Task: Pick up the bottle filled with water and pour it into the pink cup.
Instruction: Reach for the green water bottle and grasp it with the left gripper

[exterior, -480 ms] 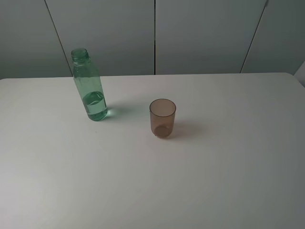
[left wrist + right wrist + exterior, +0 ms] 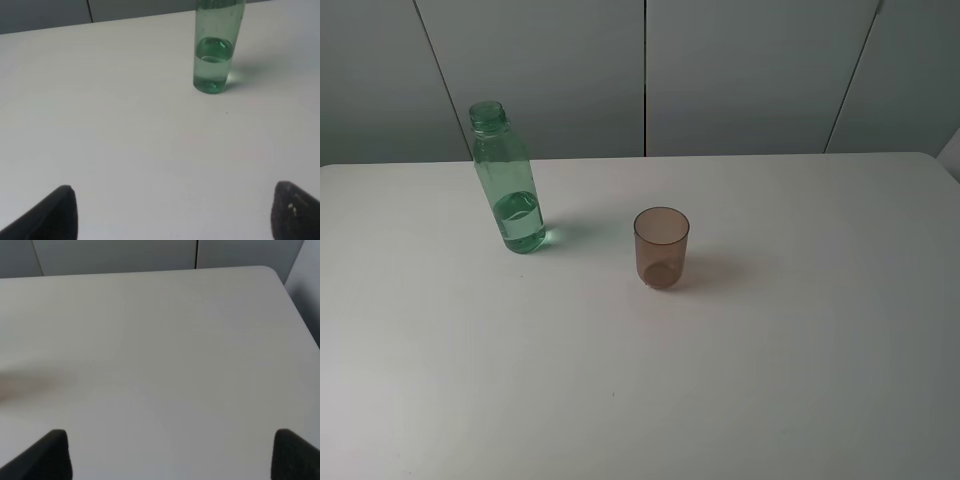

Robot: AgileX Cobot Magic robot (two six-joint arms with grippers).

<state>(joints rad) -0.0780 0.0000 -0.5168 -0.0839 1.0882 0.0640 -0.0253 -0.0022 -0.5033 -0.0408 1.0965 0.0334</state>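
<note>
the white table [image 2: 800,380] takes up pretty much the whole overhead view, with grey wall panels [image 2: 750,70] behind its far edge.

the bottle [image 2: 507,185] is the tallest thing on it: clear green plastic, open threaded neck, standing upright toward the back left of the table. the water [image 2: 523,225] fills only the bottom part, maybe a third of the way up. my left wrist camera sees it too, upright and well ahead of my fingers, just a little right of midway between them.

the pink cup [image 2: 661,248] is a small brownish-pink tumbler, also upright, mouth up. it sits near the middle of the table, to the right of the bottle and a bit closer to the front. the two are apart, not touching.

my left gripper [image 2: 172,215] is spread wide, holding nothing, with just the two dark fingertips [image 2: 60,215] showing above bare tabletop. my right gripper [image 2: 170,455] is the same story: fingertips [image 2: 50,455] far apart, nothing between them, over the right side of the table near its far corner.

there's also a tiny dark speck [image 2: 226,113] on the table just in front of the bottle.
</note>
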